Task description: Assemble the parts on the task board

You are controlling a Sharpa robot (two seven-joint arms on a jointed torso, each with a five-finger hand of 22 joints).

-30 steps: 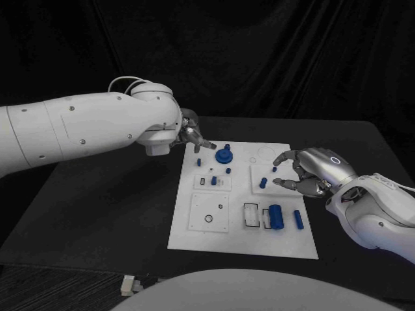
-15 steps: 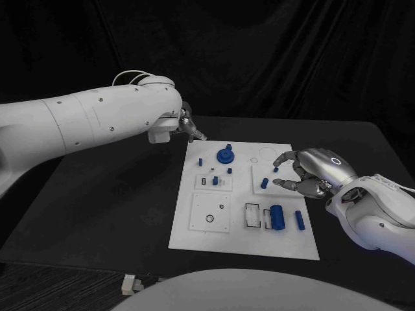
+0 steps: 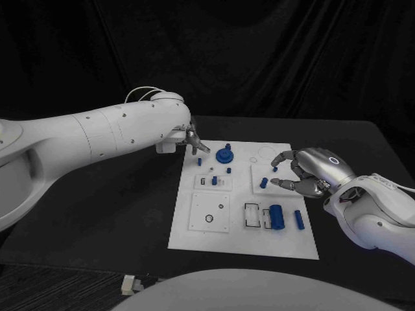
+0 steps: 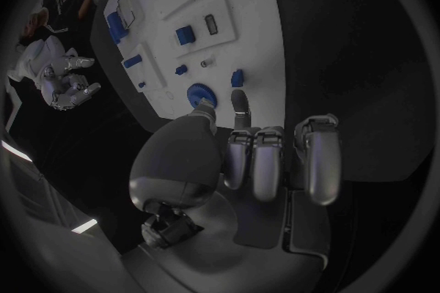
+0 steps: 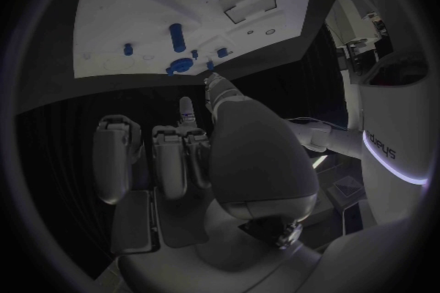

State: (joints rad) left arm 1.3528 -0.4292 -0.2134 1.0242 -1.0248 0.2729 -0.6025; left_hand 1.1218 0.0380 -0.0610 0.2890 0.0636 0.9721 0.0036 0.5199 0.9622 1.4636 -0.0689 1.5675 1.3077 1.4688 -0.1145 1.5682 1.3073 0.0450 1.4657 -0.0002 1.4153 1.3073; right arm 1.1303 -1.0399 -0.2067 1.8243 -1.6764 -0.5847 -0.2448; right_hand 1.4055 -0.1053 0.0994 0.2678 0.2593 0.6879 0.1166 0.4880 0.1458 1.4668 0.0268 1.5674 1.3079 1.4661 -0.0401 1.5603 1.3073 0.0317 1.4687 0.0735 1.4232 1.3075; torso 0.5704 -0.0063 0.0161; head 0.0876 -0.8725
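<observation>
Blue round knob [image 3: 224,155] at task board [image 3: 192,233] upper centre: judged light, rigid, best pinched by stem. Left hand [image 3: 190,137] fingers curled, nothing held; right hand [image 3: 306,173] likewise.

Robot lab, black curtain [image 3: 292,58] backdrop, black table [image 3: 105,207], white task board [image 3: 194,230]
</observation>
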